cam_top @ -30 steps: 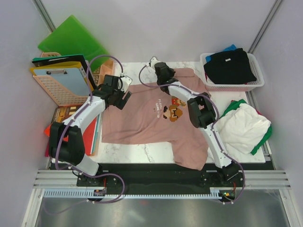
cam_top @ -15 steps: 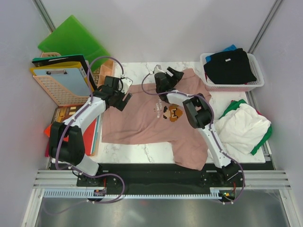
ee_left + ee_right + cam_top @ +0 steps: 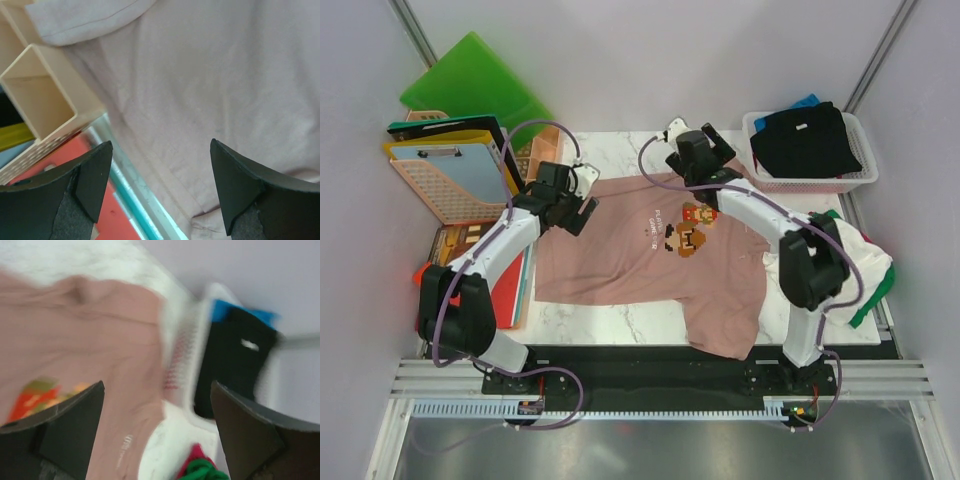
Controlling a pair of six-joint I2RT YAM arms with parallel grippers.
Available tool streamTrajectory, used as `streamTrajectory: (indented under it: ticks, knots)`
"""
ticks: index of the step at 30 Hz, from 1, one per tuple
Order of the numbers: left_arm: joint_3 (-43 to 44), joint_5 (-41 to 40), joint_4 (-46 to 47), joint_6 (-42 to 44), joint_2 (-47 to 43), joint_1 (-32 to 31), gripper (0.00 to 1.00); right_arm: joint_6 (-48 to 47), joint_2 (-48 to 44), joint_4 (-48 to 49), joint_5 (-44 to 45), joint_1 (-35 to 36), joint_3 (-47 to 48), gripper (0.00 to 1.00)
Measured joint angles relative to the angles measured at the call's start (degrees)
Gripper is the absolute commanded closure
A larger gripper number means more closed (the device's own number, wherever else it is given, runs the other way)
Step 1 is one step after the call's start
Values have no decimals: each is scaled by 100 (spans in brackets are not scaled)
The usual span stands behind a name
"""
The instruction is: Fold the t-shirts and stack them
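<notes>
From above, we are looking at the pink t-shirt (image 3: pixel 620 255) lying spread face up across the middle of the marble table (image 3: pixel 620 322), its pixel print (image 3: pixel 682 232) showing and one sleeve reaching past the near edge. The left gripper (image 3: pixel 582 208) is hovering at the shirt's far hem corner. The right gripper (image 3: pixel 713 143) is hanging over the far right shoulder, near the white basket (image 3: pixel 817 185) that is holding a black t-shirt (image 3: pixel 805 140) and a blue t-shirt (image 3: pixel 807 101). A white t-shirt (image 3: pixel 825 268) is lying bunched at the table's right edge, with a green t-shirt (image 3: pixel 872 295) peeking out around it. A green folder (image 3: pixel 470 85), a clipboard (image 3: pixel 455 168) and a peach bin (image 3: pixel 445 205) are sitting at the left. Through the left wrist camera, we are seeing that gripper released, its fingers (image 3: pixel 92 175) spread wide with nothing between them, over the pink cloth just beside the bin and a red folder (image 3: pixel 102 220). The tips are not touching the shirt. Through the right wrist camera, which is blurring badly, we are seeing the right fingers (image 3: pixel 75 420) likewise parted and gripping nothing, above the pink shirt's edge, with the basket and its black shirt just beyond.
</notes>
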Motion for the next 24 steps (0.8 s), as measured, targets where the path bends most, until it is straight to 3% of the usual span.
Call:
streamTrajectory:
  ticks: [2, 5, 9, 12, 16, 24]
  knots:
    - [0, 293, -68, 7, -74, 11, 13, 168, -492, -1021, -1528, -98, 22, 2]
    - [214, 1412, -656, 107, -90, 26, 13, 55, -1058, -2739, -3847, -289, 76, 2]
    - [1115, 2935, -1718, 225, 470, 13, 14, -96, -1379, -4092, -5364, -330, -254, 2]
    - [1554, 3246, -1867, 227, 1014, 0, 14, 20, -1508, -4192, -5497, -278, -909, 2]
    - [1593, 3001, -1829, 214, 1366, 4, 14, 323, -1600, -3888, -5115, -282, -1661, 2]
    - [1578, 2627, -1440, 129, 1534, 15, 14, 977, -1674, -3003, -4201, -291, -1733, 2]
